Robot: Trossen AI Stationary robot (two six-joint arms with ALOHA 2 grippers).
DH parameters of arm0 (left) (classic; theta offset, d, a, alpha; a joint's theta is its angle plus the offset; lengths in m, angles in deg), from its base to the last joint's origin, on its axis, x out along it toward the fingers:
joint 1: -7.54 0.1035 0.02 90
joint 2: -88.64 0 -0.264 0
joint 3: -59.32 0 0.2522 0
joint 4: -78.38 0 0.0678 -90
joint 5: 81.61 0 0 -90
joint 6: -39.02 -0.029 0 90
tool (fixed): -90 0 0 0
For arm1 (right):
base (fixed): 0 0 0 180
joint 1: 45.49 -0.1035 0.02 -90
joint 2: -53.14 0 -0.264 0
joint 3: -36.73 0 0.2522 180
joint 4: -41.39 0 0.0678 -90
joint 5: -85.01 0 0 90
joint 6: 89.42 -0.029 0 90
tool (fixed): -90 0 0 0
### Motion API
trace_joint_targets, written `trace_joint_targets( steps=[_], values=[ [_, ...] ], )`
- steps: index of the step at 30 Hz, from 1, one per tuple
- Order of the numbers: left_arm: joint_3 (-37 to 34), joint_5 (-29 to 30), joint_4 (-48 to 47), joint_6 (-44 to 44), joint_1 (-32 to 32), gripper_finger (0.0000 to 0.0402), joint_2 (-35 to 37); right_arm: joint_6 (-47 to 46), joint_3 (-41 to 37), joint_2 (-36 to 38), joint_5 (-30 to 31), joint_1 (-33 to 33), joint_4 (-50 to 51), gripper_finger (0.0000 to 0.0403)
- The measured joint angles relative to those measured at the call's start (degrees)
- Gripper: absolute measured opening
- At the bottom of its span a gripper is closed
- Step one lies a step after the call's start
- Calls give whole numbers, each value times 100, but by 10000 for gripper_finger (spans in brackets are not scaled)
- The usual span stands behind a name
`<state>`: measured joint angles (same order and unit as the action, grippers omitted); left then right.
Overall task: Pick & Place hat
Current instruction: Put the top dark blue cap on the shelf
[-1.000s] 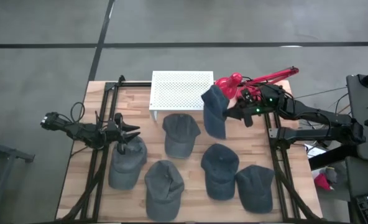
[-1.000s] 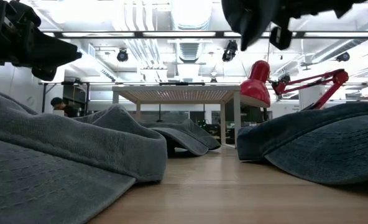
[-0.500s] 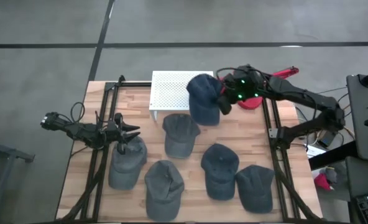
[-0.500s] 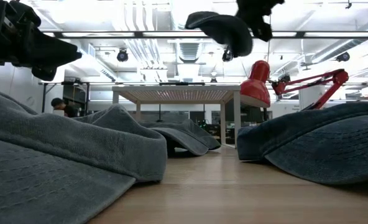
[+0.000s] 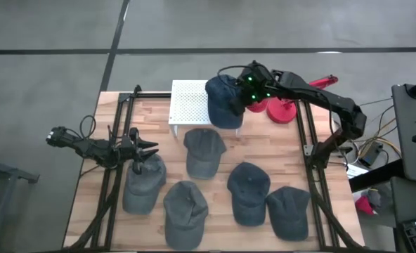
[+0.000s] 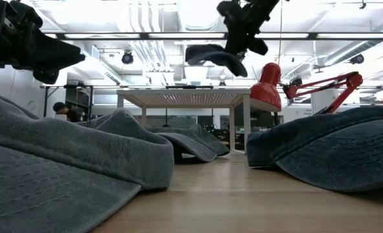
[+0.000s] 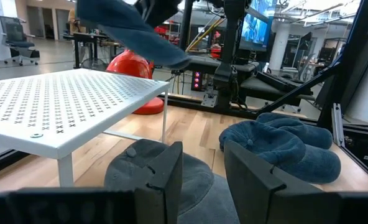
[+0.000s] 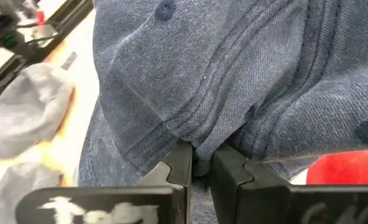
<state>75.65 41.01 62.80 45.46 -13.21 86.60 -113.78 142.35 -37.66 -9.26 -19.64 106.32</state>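
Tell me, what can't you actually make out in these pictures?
- Low view: whether the carried hat hangs over the white rack; depth is lost.
- Right wrist view: the rack, hidden behind the hat that the right hand grips.
- High view: the red lamp, partly covered by the right arm.

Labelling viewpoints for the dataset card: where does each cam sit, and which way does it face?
High: overhead, straight down; both arms, wooden table.
Low: tabletop height, level across; right tool holds the dark blue denim cap aloft.
Left wrist: on left arm, past its own open tool toward the white perforated metal stand.
Right wrist: right tool pinching the cap.
Shared: high and low show the cap above the stand.
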Motion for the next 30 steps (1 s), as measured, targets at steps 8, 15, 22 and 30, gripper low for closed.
trace_joint_targets(
  steps=[8,15,22,30],
  values=[
    [3,0,-21,0,0,122,-3,202,241,-460,200,239,338,33],
    [4,0,-26,0,0,122,-3,389,361,-602,323,333,565,33],
    [4,0,-28,0,0,122,-3,510,361,-573,591,336,563,33],
    [2,0,-28,0,0,122,-3,516,361,-578,726,330,549,34]
  ],
)
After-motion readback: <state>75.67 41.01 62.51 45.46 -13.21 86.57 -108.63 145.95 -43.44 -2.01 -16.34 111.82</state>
